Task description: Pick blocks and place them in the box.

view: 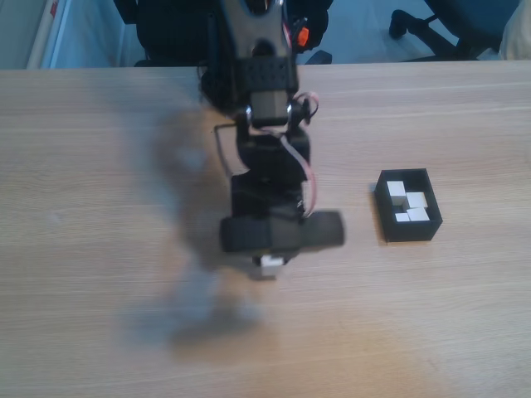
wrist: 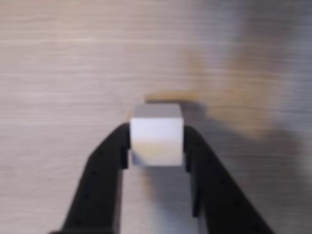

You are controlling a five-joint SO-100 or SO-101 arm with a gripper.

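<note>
Office: wooden desk [view: 99, 207], swivel chairs [view: 431, 21]

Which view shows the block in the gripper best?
The wrist view: the white block sits large and central, clamped between both black fingers. In the fixed view it is a small blurred white patch under the gripper.

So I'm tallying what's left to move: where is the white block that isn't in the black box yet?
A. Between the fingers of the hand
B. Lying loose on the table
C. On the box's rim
A: in the wrist view the white block sits clamped between the black fingers of the hand.
</note>
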